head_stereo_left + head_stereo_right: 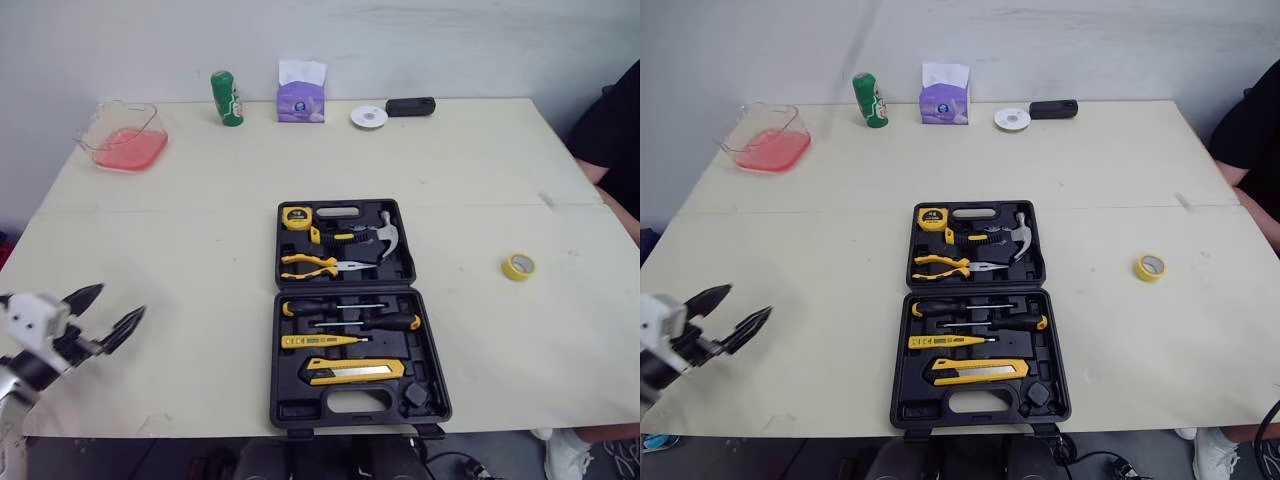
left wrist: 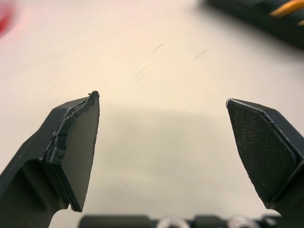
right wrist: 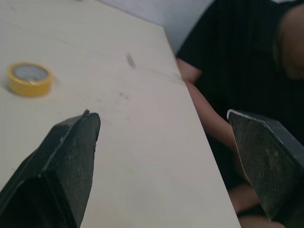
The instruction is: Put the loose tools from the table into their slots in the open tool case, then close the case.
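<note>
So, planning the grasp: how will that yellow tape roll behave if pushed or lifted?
The yellow tape roll lies flat on the table, so it should slide, not roll. Small and hollow, probably light. On edge, it would likely roll.

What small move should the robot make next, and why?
Probably move the right gripper toward the yellow tape roll. It lies loose on the table to the right of the open tool case, the other tools already sit inside, and that gripper is open with nothing in it.

Green can (image 1: 227,98), tissue box (image 1: 301,95), pink tub (image 1: 123,137)
</note>
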